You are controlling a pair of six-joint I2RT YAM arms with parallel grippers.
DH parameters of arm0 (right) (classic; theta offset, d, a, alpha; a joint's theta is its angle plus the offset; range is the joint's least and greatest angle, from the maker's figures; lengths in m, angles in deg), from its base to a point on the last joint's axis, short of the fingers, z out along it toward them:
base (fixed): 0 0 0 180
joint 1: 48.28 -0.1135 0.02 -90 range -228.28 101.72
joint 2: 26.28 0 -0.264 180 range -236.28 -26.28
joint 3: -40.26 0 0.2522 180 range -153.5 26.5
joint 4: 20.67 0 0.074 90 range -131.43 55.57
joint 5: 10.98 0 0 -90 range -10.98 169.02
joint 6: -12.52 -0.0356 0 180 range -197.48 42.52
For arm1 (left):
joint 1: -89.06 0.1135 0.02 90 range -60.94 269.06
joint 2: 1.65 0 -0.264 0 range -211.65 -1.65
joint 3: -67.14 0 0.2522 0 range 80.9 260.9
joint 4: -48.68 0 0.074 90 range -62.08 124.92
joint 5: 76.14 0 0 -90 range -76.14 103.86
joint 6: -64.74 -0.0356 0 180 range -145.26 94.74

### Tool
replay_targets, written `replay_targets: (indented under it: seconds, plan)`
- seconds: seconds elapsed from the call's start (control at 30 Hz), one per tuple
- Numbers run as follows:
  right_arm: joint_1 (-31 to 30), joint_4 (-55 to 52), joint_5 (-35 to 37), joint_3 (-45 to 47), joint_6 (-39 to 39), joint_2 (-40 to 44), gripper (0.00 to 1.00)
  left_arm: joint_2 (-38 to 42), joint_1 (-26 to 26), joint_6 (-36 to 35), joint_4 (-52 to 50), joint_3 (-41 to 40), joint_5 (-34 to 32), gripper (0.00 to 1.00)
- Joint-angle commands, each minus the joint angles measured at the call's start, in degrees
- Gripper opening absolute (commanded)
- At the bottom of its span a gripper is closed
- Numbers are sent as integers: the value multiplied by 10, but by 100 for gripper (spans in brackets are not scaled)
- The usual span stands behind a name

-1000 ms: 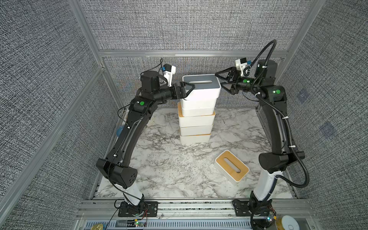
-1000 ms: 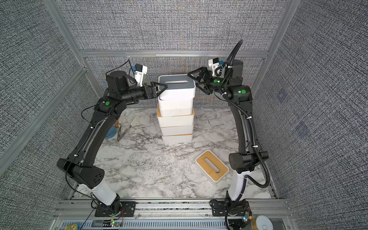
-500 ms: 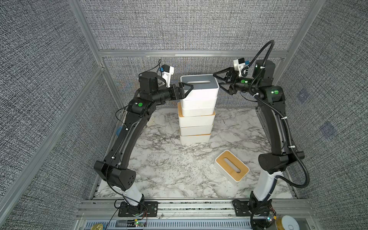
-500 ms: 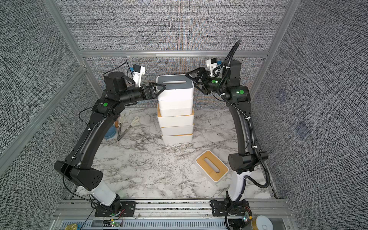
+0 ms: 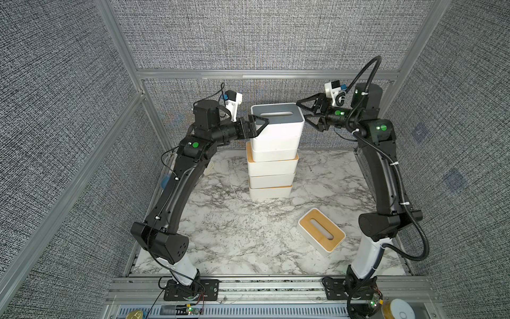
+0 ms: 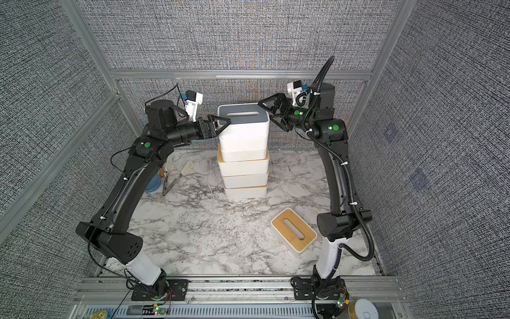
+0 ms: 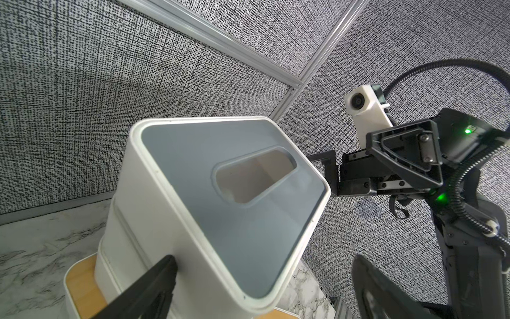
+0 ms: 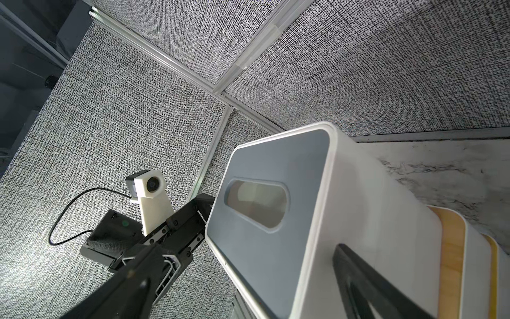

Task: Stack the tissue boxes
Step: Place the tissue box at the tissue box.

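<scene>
A stack of several tissue boxes (image 5: 271,171) (image 6: 244,168) stands at the back middle of the marble table (image 5: 234,234). The top box (image 5: 277,121) (image 6: 242,121) (image 7: 220,207) (image 8: 276,221) has a grey lid. My left gripper (image 5: 260,127) (image 6: 223,125) (image 7: 262,279) is open and straddles its left end; one finger lies along the side wall, the other stands clear. My right gripper (image 5: 302,111) (image 6: 265,111) (image 8: 248,248) is open and straddles its right end the same way. One tan-lidded box (image 5: 321,233) (image 6: 294,230) lies alone at the front right.
A blue bowl (image 6: 153,182) and pale tongs (image 6: 176,174) lie at the left edge under my left arm. Grey fabric walls with metal rails close in the back and both sides.
The top box and both grippers have shifted slightly to the left. Both grippers stay wide open.
</scene>
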Motion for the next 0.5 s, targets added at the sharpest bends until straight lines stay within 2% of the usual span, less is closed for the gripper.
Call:
replay_targets:
  seconds: [0.0, 0.47]
  plan:
    - [1, 11, -7, 2, -1, 6, 99, 7, 0, -7, 19, 1, -8, 99]
    - [1, 12, -11, 6, -6, 7, 99, 12, 0, -13, 17, 6, -22, 99]
